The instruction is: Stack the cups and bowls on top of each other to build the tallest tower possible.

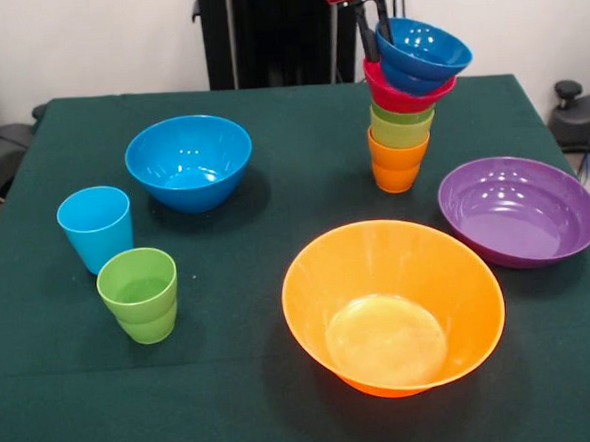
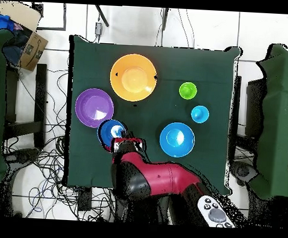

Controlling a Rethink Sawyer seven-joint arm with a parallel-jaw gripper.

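The gripper point(image 1: 375, 28) comes down from the red arm point(image 2: 152, 179) at the far side of the table, and its dark fingers point(image 1: 367, 34) pinch the rim of a small blue bowl point(image 1: 423, 55), one finger inside and one outside as far as the front view shows, so it is grasping that bowl. The bowl is tilted, its mouth turned toward the camera side and to the right, and its base sits in the red bowl point(image 1: 403, 94) just beneath it. That red bowl tops the tower point(image 1: 401, 124): under it are two lime green layers point(image 1: 401, 126), and the orange cup point(image 1: 397, 167) stands lowest on the green tablecloth point(image 1: 245, 384). From overhead only the blue bowl point(image 2: 111, 133) shows at this spot, with the arm's end touching its edge. Just beside the tower, nearer the camera in the front view, lies the wide purple bowl point(image 1: 520, 210), upright and empty. The big orange bowl point(image 1: 392, 305) sits near the front edge, close to the purple one but apart from it. Well off to the other side stand a second blue bowl point(image 1: 188, 161), a light blue cup point(image 1: 96, 227) and a stepped green cup point(image 1: 139, 294), all upright; the two cups are nearly touching.
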